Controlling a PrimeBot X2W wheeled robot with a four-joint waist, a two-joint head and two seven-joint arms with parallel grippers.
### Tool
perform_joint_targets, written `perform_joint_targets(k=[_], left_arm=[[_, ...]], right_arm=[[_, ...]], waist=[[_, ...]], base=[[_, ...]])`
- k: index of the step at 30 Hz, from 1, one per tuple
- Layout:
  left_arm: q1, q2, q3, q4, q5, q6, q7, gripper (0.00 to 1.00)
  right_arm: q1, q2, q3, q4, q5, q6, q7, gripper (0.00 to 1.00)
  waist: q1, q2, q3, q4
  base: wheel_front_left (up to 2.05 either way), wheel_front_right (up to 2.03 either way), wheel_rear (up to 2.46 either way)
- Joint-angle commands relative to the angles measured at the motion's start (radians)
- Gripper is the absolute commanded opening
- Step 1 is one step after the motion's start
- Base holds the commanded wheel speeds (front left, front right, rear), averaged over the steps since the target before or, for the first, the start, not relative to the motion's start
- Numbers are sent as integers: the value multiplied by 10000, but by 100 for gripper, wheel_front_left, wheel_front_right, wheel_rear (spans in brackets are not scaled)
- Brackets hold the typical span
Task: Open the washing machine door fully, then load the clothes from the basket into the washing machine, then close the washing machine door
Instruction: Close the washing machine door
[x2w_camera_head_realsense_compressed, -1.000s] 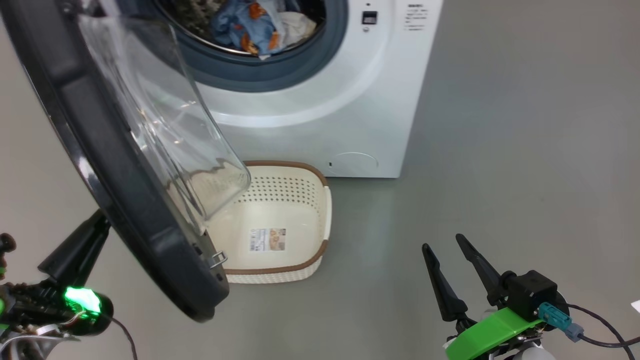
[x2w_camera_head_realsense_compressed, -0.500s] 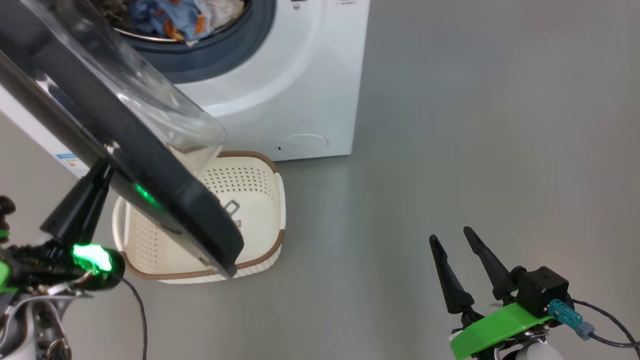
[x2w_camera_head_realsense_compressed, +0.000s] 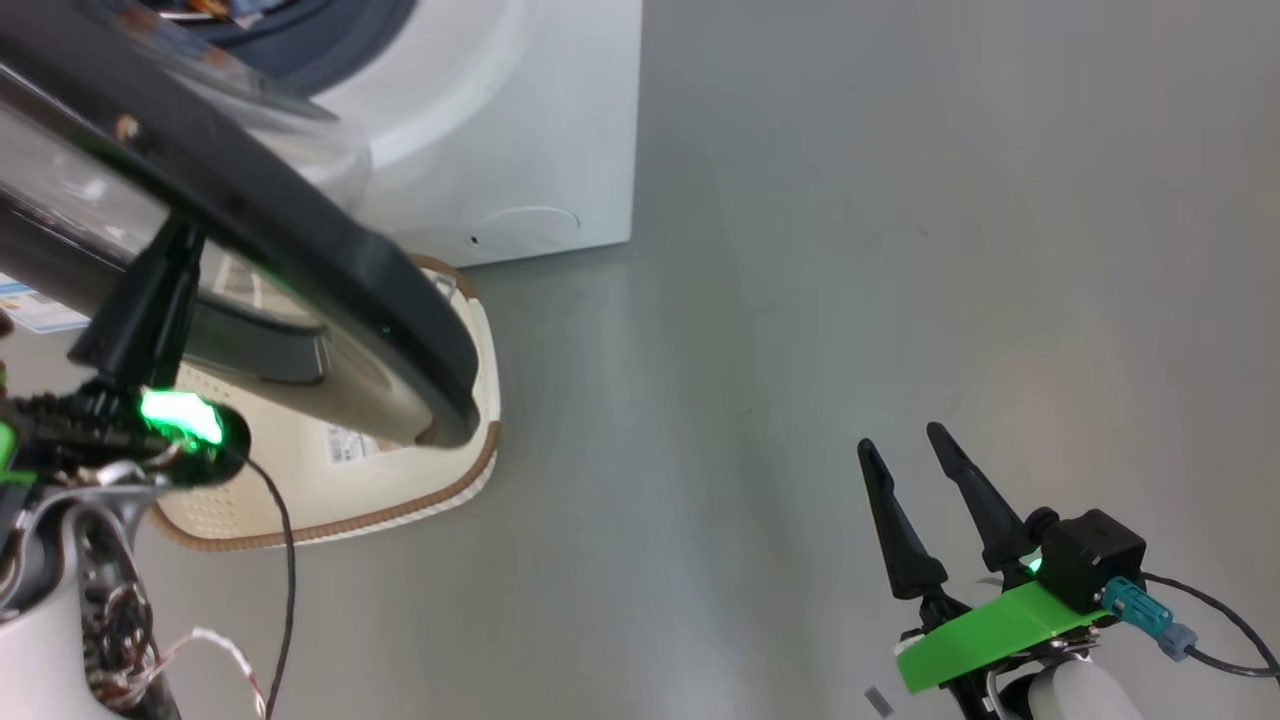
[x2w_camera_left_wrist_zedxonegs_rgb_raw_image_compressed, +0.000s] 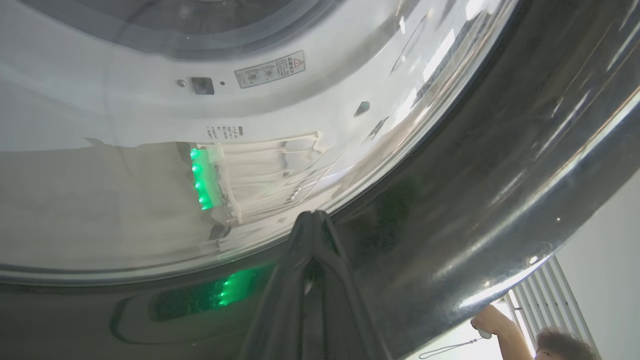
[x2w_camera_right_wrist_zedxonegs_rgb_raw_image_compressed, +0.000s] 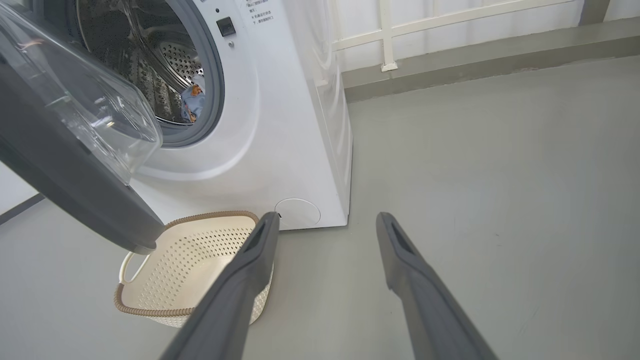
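Black fingers of the left gripper (x2w_camera_left_wrist_zedxonegs_rgb_raw_image_compressed: 314, 217) are pressed together with nothing between them. In the left wrist view their joined tip sits against the outer face of the washing machine door (x2w_camera_head_realsense_compressed: 330, 270), on the glossy black rim just where it meets the glass. I cannot confirm contact force, only that tip and rim show no gap. The green light of the wrist reflects off the rim below the tip.

Right gripper (x2w_camera_head_realsense_compressed: 898, 440): jaws spread wide and empty, low at my right in the head view. It is well apart from the door and hangs over bare grey floor (x2w_camera_head_realsense_compressed: 800, 250), with the fingers pointing towards the machine.

Door: part-way open, swung out from the washing machine (x2w_camera_right_wrist_zedxonegs_rgb_raw_image_compressed: 300, 125). The clear bowl bulges towards the drum opening and the outer face is turned towards my left arm. In the head view the rim runs as a long diagonal from upper left down to lower right. Its free edge overhangs the basket (x2w_camera_right_wrist_zedxonegs_rgb_raw_image_compressed: 150, 311).

Basket: on the floor just in front of the machine, below the door's lower edge. Its long axis lies roughly along the machine's front, with one white handle at the end under the door. The interior, where visible, is bare perforated plastic.

Clothes (x2w_camera_right_wrist_zedxonegs_rgb_raw_image_compressed: 192, 102): light-blue fabric with an orange patch lies inside the steel drum, low against the grey-blue ring.

A person's raised arm (x2w_camera_left_wrist_zedxonegs_rgb_raw_image_compressed: 500, 325) shows at the lower right corner of the left wrist view, past the door's edge.
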Motion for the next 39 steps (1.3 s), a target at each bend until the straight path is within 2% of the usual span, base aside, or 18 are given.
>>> perform_joint_targets(k=[1, 17, 30, 39], left_arm=[[-439, 214, 110, -104, 121, -157, -36, 0], [-1493, 223, 401, 1063, 677, -274, -849, 0], [-377, 212, 953, 837, 975, -278, -1248, 0], [806, 208, 806, 494, 844, -279, -2040, 0]], right_arm=[[-260, 36, 308, -247, 104, 88, -113, 100], [-417, 36, 251, -463, 226, 88, -119, 100], [-261, 36, 231, -251, 309, 88, -119, 100], [-24, 36, 225, -57, 280, 88, -120, 100]], waist=[[0, 0, 252, -216], [0, 0, 448, -411], [0, 0, -496, -150], [0, 0, -1363, 111]], base=[[0, 0, 0], [0, 0, 0], [0, 0, 0], [0, 0, 0]])
